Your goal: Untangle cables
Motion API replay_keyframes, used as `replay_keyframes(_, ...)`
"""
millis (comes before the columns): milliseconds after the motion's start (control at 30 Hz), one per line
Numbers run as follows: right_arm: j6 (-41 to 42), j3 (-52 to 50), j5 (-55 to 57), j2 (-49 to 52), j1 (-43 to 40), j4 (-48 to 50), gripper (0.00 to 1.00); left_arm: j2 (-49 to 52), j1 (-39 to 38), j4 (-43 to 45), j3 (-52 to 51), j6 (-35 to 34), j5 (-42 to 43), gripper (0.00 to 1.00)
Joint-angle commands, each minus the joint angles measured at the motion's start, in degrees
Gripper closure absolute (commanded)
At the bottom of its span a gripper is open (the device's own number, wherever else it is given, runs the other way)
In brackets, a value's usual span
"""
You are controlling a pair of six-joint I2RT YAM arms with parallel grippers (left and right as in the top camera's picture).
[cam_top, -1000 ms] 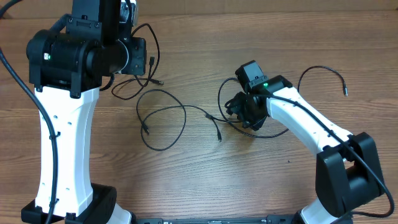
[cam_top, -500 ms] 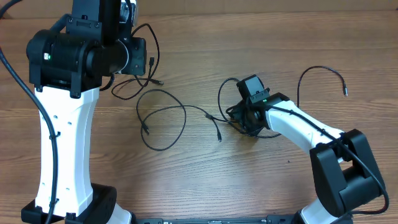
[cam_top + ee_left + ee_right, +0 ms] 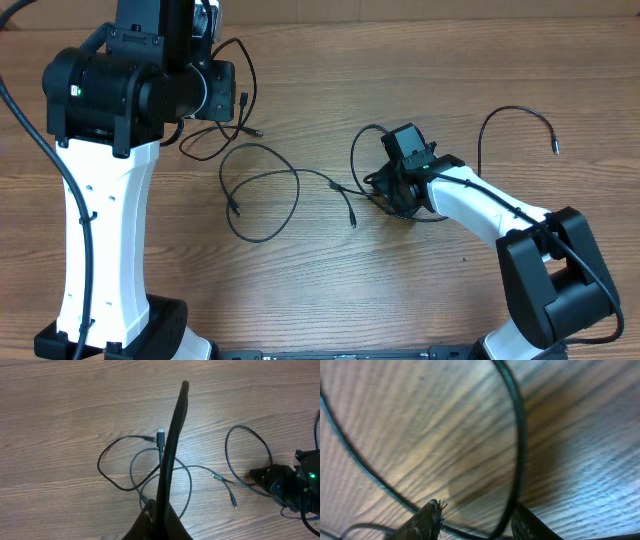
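Several thin black cables lie in loose loops on the wooden table, with one loop (image 3: 262, 190) at the centre and another (image 3: 510, 110) arcing at the right. My right gripper (image 3: 380, 190) is down at the table on a cable tangle. In the right wrist view its fingers (image 3: 480, 522) are apart, and a cable (image 3: 520, 435) runs between them, close to the right finger. My left gripper (image 3: 160, 517) is raised high and shut on a cable (image 3: 172, 445) that runs away from the jaws. Below it, cable loops (image 3: 102, 465) and a plug (image 3: 160, 437) lie on the table.
The left arm's tall white column (image 3: 100, 230) stands at the left. The right arm (image 3: 500, 215) reaches in from the lower right. A plug end (image 3: 553, 147) lies at the far right. The right gripper also shows in the left wrist view (image 3: 280, 480).
My right gripper has moved down and slightly toward me, settling onto the cable tangle. The left arm and the cables on the table have not visibly moved.
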Motion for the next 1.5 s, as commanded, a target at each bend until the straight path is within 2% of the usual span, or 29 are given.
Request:
replay_keyframes(0, 2.5, -1.7, 1.3, 0.4, 0.0, 0.0, 0.61, 0.3, -0.1, -0.1, -0.2, -0.5, 0.7, 0.96)
replay_keyframes(67, 2.4, -1.7, 1.7, 0.4, 0.0, 0.1, 0.70, 0.3, -0.1, -0.3, -0.7, -0.5, 0.7, 0.96)
replay_keyframes(200, -0.3, -1.7, 2.4, 0.4, -0.1, 0.6, 0.96, 0.3, -0.1, -2.4, -2.6, -0.5, 0.7, 0.96)
replay_keyframes(367, -10.0, 0.6, 3.9, -0.7, -2.9, -2.0, 0.96, 0.2, -0.1, -5.2, -6.6, -0.6, 0.1, 0.96)
replay_keyframes(533, -20.8, 7.7, 5.5, -3.5, -9.5, -11.4, 0.96, 0.1, -0.1, -5.2, -13.0, -1.8, 0.2, 0.96)
replay_keyframes(667, -28.2, 16.6, 8.6, -5.8, -18.1, -21.7, 0.96, 0.1, -0.1, -5.2, -16.9, -1.9, 0.2, 0.96)
replay_keyframes(800, -33.8, 28.6, 17.5, -7.3, -29.1, -32.0, 0.96, 0.1, -0.1, -5.2, -17.9, -1.9, 0.2, 0.96)
replay_keyframes(933, -34.3, 40.7, 24.1, -7.4, -40.2, -40.0, 0.96, 0.1, -0.1, -4.3, -17.9, -1.9, 0.2, 0.96)
replay_keyframes(1100, -34.3, 48.7, 21.5, -7.4, -52.0, -42.9, 0.96, 0.1, -0.5, -3.5, -17.9, -1.9, 0.7, 0.96)
replay_keyframes(1200, -34.3, 48.4, 20.9, -7.4, -55.8, -43.0, 0.96, 0.1, -0.6, -2.8, -17.9, -1.9, 0.7, 0.96)
replay_keyframes(1433, -34.2, 48.0, 20.8, -7.3, -58.2, -41.4, 0.96, 0.1, -1.8, -1.6, -17.9, -1.8, 1.8, 0.96)
replay_keyframes(1467, -34.2, 48.0, 20.2, -7.3, -58.2, -41.4, 0.88, 0.1, -2.1, -1.2, -17.9, -1.8, 2.0, 0.96)
